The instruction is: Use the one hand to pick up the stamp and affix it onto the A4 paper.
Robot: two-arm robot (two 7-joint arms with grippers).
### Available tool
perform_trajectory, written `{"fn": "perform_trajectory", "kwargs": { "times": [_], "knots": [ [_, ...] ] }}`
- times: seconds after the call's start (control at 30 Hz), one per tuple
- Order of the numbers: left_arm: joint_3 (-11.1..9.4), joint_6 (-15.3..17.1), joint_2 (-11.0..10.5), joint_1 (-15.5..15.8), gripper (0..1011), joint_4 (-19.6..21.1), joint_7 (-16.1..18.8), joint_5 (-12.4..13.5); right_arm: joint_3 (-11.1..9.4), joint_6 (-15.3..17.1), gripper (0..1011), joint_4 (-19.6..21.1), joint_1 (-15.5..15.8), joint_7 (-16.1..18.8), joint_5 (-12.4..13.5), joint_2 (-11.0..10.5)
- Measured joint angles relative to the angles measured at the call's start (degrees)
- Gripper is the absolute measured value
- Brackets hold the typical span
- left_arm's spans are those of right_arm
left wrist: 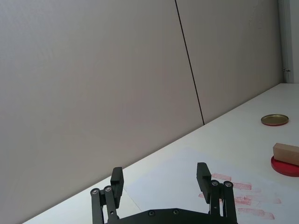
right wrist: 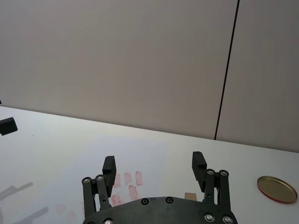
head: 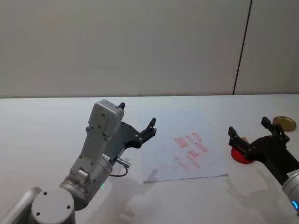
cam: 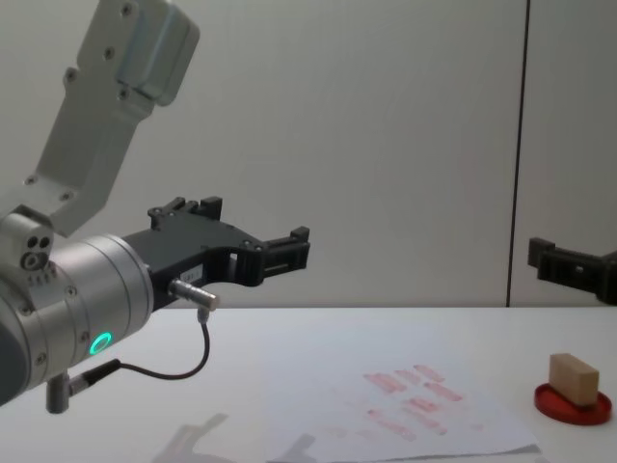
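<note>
Left arm (head: pixel 91 158): grey-white link (cam: pixel 116 87), silver wrist (cam: pixel 92 299), looping black cable (cam: pixel 193 362). Behind the right black gripper (head: pixel 248 126), a blue ring light (head: pixel 295 204) at five o'clock.

Stamp (left wrist: pixel 286 153): beside the A4 paper (left wrist: pixel 187 172), was cut by the left wrist view's edge.
Right gripper (cam: pixel 554 260): right of the A4 paper, ran off chest view.
Prints (head: pixel 189 149): on the A4 paper, were too small to read.

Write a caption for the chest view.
Wooden stamp sits on red ink pad beside printed paper; right gripper hovers above, left gripper raised, both open.
</note>
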State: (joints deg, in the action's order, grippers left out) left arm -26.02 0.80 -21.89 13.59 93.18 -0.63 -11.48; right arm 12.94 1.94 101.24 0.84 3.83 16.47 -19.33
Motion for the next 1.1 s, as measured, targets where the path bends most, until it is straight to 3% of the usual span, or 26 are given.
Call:
{"fn": "perform_trajectory", "kwargs": {
  "times": [1.1],
  "knots": [
    [0.0, 0.0, 0.0, 0.0, 993, 0.0, 0.0, 0.0, 0.0, 0.1, 1001, 0.0, 0.0, 0.0, 0.0, 0.0]
  ]
}}
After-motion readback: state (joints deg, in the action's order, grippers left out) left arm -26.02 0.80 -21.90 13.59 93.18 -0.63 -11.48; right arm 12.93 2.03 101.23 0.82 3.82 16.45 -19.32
